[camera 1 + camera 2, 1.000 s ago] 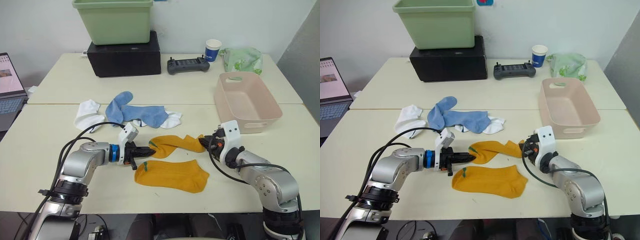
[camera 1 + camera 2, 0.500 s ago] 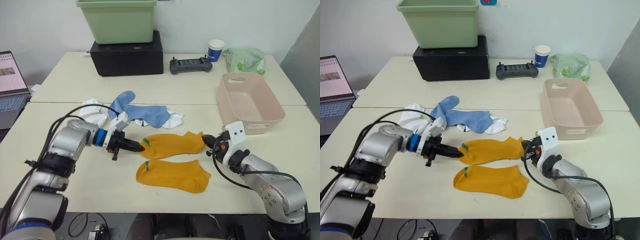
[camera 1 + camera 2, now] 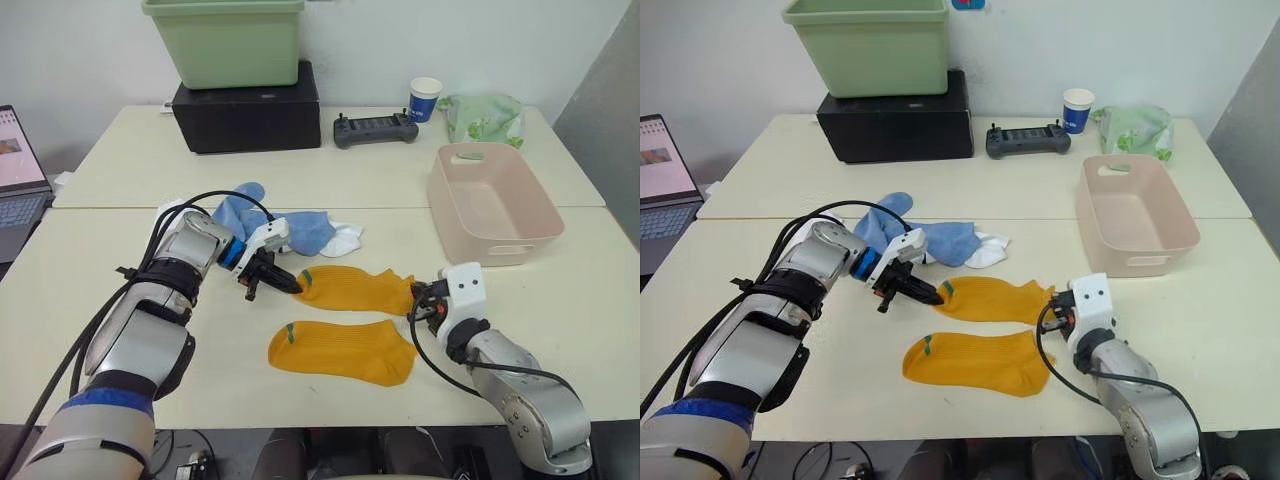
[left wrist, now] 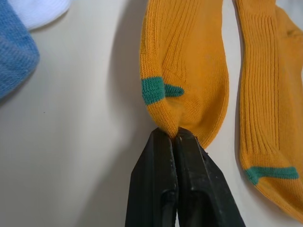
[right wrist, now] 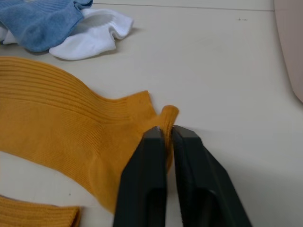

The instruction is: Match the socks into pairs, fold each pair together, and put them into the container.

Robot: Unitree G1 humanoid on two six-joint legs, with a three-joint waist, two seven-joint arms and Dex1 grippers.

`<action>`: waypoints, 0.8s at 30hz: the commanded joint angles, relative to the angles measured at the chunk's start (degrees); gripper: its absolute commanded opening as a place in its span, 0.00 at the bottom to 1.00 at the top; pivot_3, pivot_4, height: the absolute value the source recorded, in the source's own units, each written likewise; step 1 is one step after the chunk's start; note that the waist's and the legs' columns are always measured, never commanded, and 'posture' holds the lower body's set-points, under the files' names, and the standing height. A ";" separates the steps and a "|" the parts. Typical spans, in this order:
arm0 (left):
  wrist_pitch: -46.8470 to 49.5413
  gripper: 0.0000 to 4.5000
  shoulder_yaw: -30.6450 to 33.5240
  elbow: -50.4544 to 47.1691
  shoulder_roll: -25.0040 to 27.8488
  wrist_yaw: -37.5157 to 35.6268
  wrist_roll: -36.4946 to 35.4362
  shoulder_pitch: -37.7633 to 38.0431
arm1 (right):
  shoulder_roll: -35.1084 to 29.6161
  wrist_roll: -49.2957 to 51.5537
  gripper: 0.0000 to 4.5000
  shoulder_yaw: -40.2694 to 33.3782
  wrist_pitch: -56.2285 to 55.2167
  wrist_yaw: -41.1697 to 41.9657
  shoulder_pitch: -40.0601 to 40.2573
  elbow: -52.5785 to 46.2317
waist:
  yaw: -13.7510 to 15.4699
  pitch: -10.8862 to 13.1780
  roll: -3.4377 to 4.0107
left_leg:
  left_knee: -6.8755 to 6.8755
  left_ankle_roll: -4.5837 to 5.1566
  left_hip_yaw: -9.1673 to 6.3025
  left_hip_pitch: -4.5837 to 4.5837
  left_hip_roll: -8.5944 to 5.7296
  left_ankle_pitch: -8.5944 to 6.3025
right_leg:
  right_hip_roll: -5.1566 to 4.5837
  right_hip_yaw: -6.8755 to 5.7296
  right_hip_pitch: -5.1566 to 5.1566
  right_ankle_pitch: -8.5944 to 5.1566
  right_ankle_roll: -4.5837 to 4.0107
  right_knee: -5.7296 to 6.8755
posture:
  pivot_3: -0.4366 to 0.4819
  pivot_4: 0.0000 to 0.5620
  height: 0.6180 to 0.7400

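A mustard-orange sock lies stretched flat on the near table between both grippers. My left gripper is shut on its end with the green mark. My right gripper is shut on its other end. A second mustard-orange sock lies flat just in front of it, free of both grippers. Two light blue socks and two white socks lie bunched behind the left gripper. The pale pink container stands at the right with nothing in it.
On the far table stand a green bin on a black box, a black controller, a paper cup and a pale green bag. A laptop sits at the left edge.
The held orange sock went from crumpled to pulled out flat between the two grippers. My left arm swung in from the side; the right gripper has closed on the sock.
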 commanded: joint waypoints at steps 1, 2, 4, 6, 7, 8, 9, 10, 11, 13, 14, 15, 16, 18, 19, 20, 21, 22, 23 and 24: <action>1.46 0.27 3.65 -2.49 2.58 -0.46 -1.86 0.22 | -0.73 0.27 0.38 -2.42 -0.74 0.64 0.62 -3.82 | 0.01 0.00 0.00 | 0.00 0.00 -0.01 0.01 0.00 0.00 | 0.00 0.01 0.01 0.00 0.00 0.01 | 0.48 0.27 0.88; 2.51 0.34 4.69 -3.60 3.29 -0.46 -2.52 0.68 | -1.14 0.42 0.46 -2.83 -0.72 1.07 0.83 -4.28 | -0.03 0.00 0.00 | 0.00 0.00 -0.01 0.00 0.00 0.00 | 0.00 0.00 0.00 0.00 0.00 0.01 | 0.48 0.27 0.88; 4.93 0.48 6.61 -6.71 5.36 -0.46 -3.77 2.37 | -1.73 0.94 0.60 -3.68 -0.52 1.75 1.17 -5.17 | -0.31 0.00 0.00 | -0.01 0.00 -0.01 0.00 0.02 0.00 | 0.00 0.02 -0.02 0.00 0.00 0.00 | 0.48 0.27 0.88; 7.95 0.62 8.82 -10.17 7.02 -0.39 -4.41 4.57 | -2.68 1.57 0.77 -4.34 -0.40 2.83 1.53 -5.96 | -0.35 0.00 0.00 | -0.03 0.00 -0.03 0.01 0.03 0.00 | 0.01 0.01 -0.03 0.00 0.00 0.00 | 0.48 0.27 0.88; 10.14 0.70 9.94 -12.29 7.88 -0.23 -5.03 5.94 | -3.28 1.81 0.85 -4.75 -0.33 3.43 1.68 -6.33 | -0.34 0.00 0.01 | -0.03 0.00 -0.04 0.01 0.03 0.00 | 0.01 0.00 -0.02 0.00 0.00 0.00 | 0.48 0.27 0.88; 12.31 0.77 11.24 -15.08 8.72 0.53 -5.86 7.83 | -3.95 2.05 0.93 -5.22 -0.24 4.13 1.89 -6.80 | -0.32 0.00 0.01 | -0.04 0.00 -0.05 0.02 0.03 0.00 | 0.01 0.01 -0.02 0.00 0.00 0.00 | 0.48 0.27 0.88; 14.91 0.84 13.16 -18.31 8.91 2.83 -7.05 10.03 | -4.78 2.69 1.00 -5.66 -0.03 5.30 1.94 -7.37 | -0.31 -0.01 0.02 | -0.03 -0.01 -0.05 0.02 0.02 0.00 | 0.00 0.00 -0.01 0.00 0.00 0.00 | 0.48 0.27 0.88; 17.44 0.91 14.85 -21.42 8.89 5.01 -8.12 12.00 | -5.57 3.27 1.00 -5.88 0.10 6.37 1.96 -7.83 | -0.29 -0.01 0.01 | -0.03 0.00 -0.05 0.02 0.03 0.00 | 0.00 0.01 -0.01 0.00 0.00 -0.01 | 0.48 0.27 0.88; 20.47 0.99 16.51 -25.26 8.53 7.27 -9.45 14.18 | -6.79 3.56 1.00 -5.61 0.00 7.60 1.85 -8.14 | -0.21 -0.01 0.01 | -0.02 0.00 -0.05 0.02 0.03 0.00 | -0.02 0.02 0.01 0.00 0.00 0.00 | 0.48 0.27 0.88; 26.29 0.99 18.65 -33.13 7.53 11.02 -11.93 18.50 | -8.70 3.59 1.00 -5.01 -0.23 8.92 1.62 -8.35 | -0.01 -0.01 0.01 | 0.00 0.00 -0.08 0.01 0.03 0.00 | -0.03 0.00 0.02 0.00 0.00 -0.01 | 0.48 0.27 0.88; 28.76 0.99 19.29 -36.73 6.79 13.05 -12.93 20.65 | -9.24 3.29 1.00 -4.76 -0.22 9.01 1.34 -8.13 | 0.05 -0.01 0.01 | 0.01 0.00 -0.09 0.01 0.03 0.00 | -0.04 -0.02 0.04 0.00 0.00 -0.01 | 0.48 0.27 0.88; 29.98 0.99 19.77 -39.28 5.89 15.58 -13.19 22.37 | -9.36 3.06 1.00 -4.63 -0.14 8.90 0.96 -7.68 | 0.10 -0.01 0.01 | 0.01 0.00 -0.09 0.00 0.03 0.00 | -0.04 -0.01 0.05 0.00 0.00 -0.01 | 0.48 0.27 0.88; 30.37 0.99 20.15 -41.14 4.82 18.17 -13.08 23.82 | -9.24 2.95 1.00 -4.51 0.02 8.70 0.43 -7.04 | 0.20 -0.01 0.01 | 0.02 0.00 -0.08 0.02 0.02 0.00 | -0.05 -0.01 0.08 0.00 0.00 -0.02 | 0.48 0.27 0.88; 31.00 0.99 21.02 -43.12 2.83 22.30 -13.17 25.61 | -8.77 2.79 1.00 -4.36 0.32 8.23 -0.59 -5.76 | 0.47 -0.02 0.00 | 0.06 0.00 -0.08 0.01 0.01 0.00 | -0.08 -0.05 0.11 0.00 0.00 -0.01 | 0.48 0.27 0.88; 30.98 0.99 21.21 -43.66 2.09 23.63 -13.24 26.25 | -8.36 2.89 1.00 -4.44 0.75 7.93 -1.12 -5.08 | 0.53 -0.03 0.01 | 0.06 0.00 -0.07 0.03 0.01 0.00 | -0.08 -0.05 0.14 0.00 0.00 -0.02 | 0.48 0.27 0.88; 31.21 0.99 21.38 -44.32 1.34 24.53 -13.65 26.89 | -7.85 2.94 1.00 -4.58 1.32 7.51 -1.77 -4.18 | 0.60 -0.05 0.02 | 0.07 0.01 -0.06 0.05 -0.03 -0.01 | -0.11 -0.04 0.17 0.00 0.00 -0.01 | 0.48 0.27 0.88; 31.49 0.99 21.45 -44.76 0.67 25.38 -13.96 27.38 | -7.16 3.24 1.00 -4.91 2.14 7.16 -2.46 -3.20 | 0.64 -0.07 0.02 | 0.07 0.01 -0.05 0.06 -0.04 -0.01 | -0.12 -0.05 0.19 0.00 0.00 -0.01 | 0.48 0.27 0.88; 31.60 0.99 21.42 -45.10 0.22 25.97 -14.11 27.80 | -6.48 3.56 1.00 -5.27 3.00 6.87 -3.04 -2.34 | 0.70 -0.07 0.02 | 0.08 0.01 -0.04 0.07 -0.05 -0.01 | -0.12 -0.04 0.20 0.00 0.00 -0.01 | 0.48 0.27 0.88; 31.57 0.99 21.21 -45.44 -0.32 26.54 -14.24 28.35 | -5.82 3.50 1.00 -5.51 3.50 6.51 -3.96 -0.79 | 0.74 -0.07 0.03 | 0.08 0.01 -0.04 0.07 -0.05 -0.01 | -0.12 -0.05 0.20 0.00 0.00 -0.01 | 0.48 0.27 0.88; 31.86 0.91 20.85 -45.86 -0.68 26.80 -14.53 28.90 | -5.20 3.64 1.00 -5.80 4.27 6.33 -4.96 0.68 | 0.78 -0.09 0.06 | 0.08 0.01 -0.03 0.07 -0.05 -0.01 | -0.12 -0.05 0.21 0.00 0.00 -0.01 | 0.48 0.27 0.88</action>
